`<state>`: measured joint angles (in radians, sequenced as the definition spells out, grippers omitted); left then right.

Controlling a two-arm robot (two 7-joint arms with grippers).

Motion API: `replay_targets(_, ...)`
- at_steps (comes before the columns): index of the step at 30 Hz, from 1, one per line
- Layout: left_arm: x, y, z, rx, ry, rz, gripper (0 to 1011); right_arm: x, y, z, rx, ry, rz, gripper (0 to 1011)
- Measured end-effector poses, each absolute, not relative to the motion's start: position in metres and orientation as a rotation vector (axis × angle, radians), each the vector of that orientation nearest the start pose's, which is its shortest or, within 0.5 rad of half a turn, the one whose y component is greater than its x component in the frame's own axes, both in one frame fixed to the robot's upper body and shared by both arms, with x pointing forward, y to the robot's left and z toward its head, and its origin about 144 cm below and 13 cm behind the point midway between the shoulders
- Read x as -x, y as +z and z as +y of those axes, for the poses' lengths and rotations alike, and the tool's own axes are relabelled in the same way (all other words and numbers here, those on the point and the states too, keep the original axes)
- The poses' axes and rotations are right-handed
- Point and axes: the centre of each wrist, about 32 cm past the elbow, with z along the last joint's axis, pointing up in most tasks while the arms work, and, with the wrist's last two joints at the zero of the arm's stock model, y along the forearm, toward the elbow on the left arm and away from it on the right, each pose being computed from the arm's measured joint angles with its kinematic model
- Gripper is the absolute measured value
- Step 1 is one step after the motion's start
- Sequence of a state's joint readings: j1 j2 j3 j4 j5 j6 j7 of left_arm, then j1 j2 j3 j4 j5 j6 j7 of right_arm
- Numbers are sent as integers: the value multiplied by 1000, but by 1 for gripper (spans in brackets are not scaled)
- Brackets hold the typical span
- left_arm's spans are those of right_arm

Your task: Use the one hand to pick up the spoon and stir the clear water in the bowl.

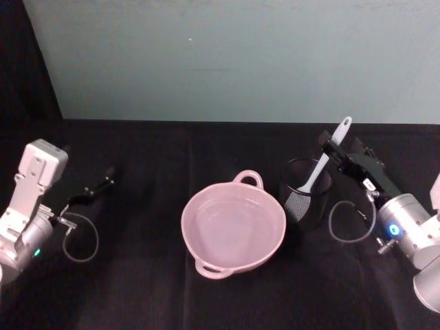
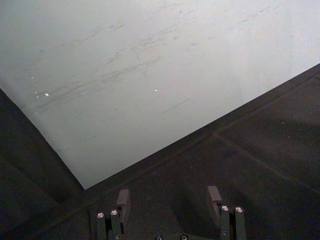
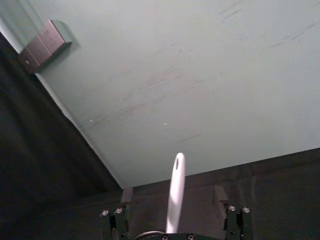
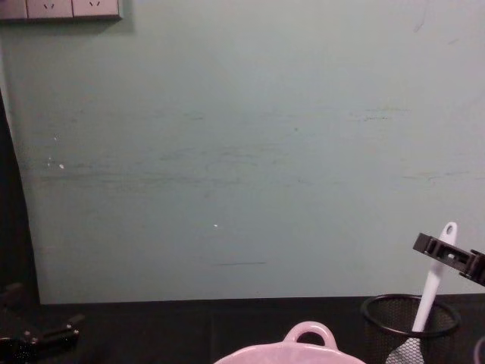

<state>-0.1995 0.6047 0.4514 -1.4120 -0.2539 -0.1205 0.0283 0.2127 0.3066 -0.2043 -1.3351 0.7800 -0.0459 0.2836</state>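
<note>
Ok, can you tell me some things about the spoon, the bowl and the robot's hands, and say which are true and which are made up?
1. The spoon stands in the black mesh cup. True.
2. The bowl is blue. False: it is pale pink.
3. The right end effector is at the spoon's handle. True.
4. The left end effector is over the bowl. False: it sits far off to the left, above the black table.
5. The cup is left of the bowl. False: it is on the right.

A black mesh cup [image 1: 306,197] stands on the black tablecloth [image 1: 151,289] (pale green wall [image 1: 240,62] behind).
</note>
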Motion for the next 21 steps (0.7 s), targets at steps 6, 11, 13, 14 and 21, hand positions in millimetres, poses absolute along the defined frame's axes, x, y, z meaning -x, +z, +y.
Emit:
replay_targets(6, -489, 1140, 310, -304, 1248, -285, 1005, -506, 1147, -282, -256, -1210, 272, 1002)
replay_targets(11, -489, 1140, 310, -305, 1248, -285, 1005, -492, 1153, -278, -137, -1226, 194, 1002)
replay_targets(13, -489, 1140, 310, -304, 1248, -285, 1005, -483, 1155, -275, -81, -1237, 153, 1003)
replay_targets(14, -489, 1140, 310, -304, 1248, -285, 1005, -483, 1155, -275, -81, -1237, 153, 1002)
replay_targets(21, -489, 1140, 310, -304, 1248, -285, 1005, -454, 1150, -269, 66, -1299, 20, 1002)
